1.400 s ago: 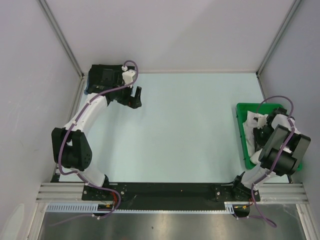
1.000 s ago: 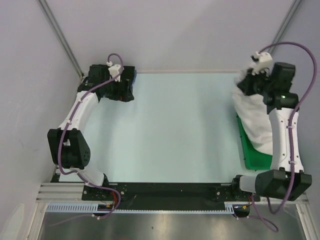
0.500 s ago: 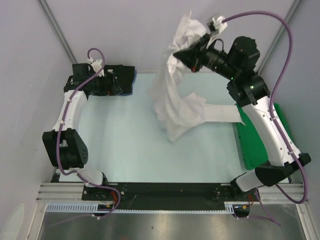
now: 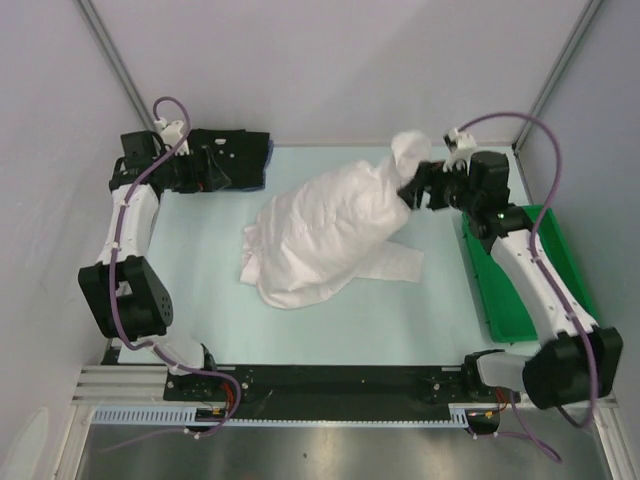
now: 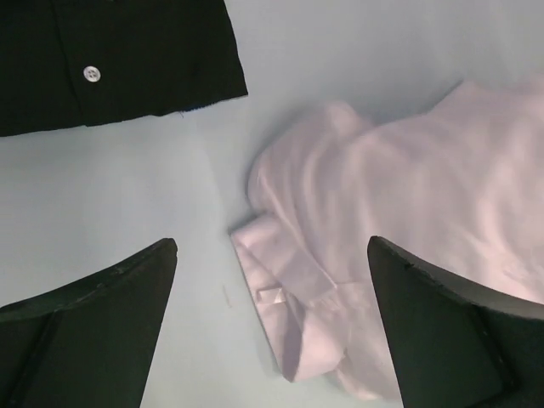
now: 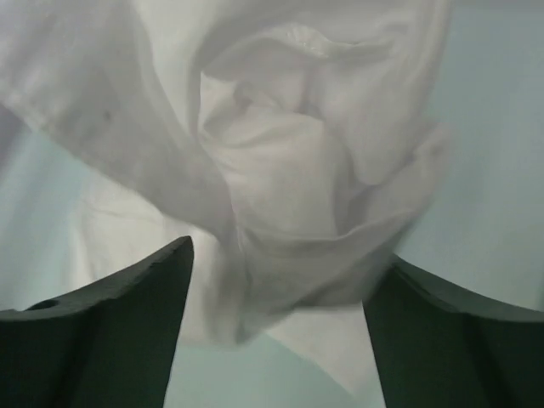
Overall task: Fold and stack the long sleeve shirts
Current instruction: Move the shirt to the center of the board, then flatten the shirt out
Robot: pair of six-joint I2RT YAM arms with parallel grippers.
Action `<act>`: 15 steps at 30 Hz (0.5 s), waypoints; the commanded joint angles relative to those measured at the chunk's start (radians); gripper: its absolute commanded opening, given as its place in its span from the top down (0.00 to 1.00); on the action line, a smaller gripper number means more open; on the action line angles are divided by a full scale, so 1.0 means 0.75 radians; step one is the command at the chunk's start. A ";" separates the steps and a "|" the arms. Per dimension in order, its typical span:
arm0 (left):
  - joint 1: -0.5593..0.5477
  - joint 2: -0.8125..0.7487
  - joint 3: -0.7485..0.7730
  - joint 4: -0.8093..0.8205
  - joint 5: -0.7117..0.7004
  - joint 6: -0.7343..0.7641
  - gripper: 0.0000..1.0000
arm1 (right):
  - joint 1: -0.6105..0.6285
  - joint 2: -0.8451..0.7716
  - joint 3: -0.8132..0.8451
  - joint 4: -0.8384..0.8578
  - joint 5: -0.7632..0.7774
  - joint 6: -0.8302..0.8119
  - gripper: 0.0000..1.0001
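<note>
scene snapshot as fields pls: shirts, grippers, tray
white shirt: unfolded, crumpled heap in the middle of the table, far right end bunched up at the right gripper
black shirt: far left corner, lying flat, one white button showing
left gripper: open, nothing between its fingers
right gripper: open, white cloth bunched between its fingers
green tray: right edge, under the right arm

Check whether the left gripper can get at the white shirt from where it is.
Probably yes. The left gripper is open, next to the black shirt, and only bare table lies between it and the white shirt. The right gripper is at the opposite end, out of the way.
</note>
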 commanded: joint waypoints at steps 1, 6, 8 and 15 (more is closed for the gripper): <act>-0.006 -0.045 -0.090 -0.092 0.158 0.352 0.01 | -0.264 0.043 -0.163 -0.327 0.072 -0.224 0.14; -0.008 0.058 -0.215 -0.207 0.151 0.449 0.02 | -0.194 0.133 -0.135 -0.250 -0.104 -0.371 0.17; -0.008 0.125 -0.259 -0.166 0.101 0.359 0.09 | -0.112 0.223 -0.072 -0.270 -0.137 -0.410 0.20; -0.104 0.205 -0.415 -0.140 -0.100 0.211 0.21 | 0.062 0.378 0.053 -0.270 -0.159 -0.484 0.21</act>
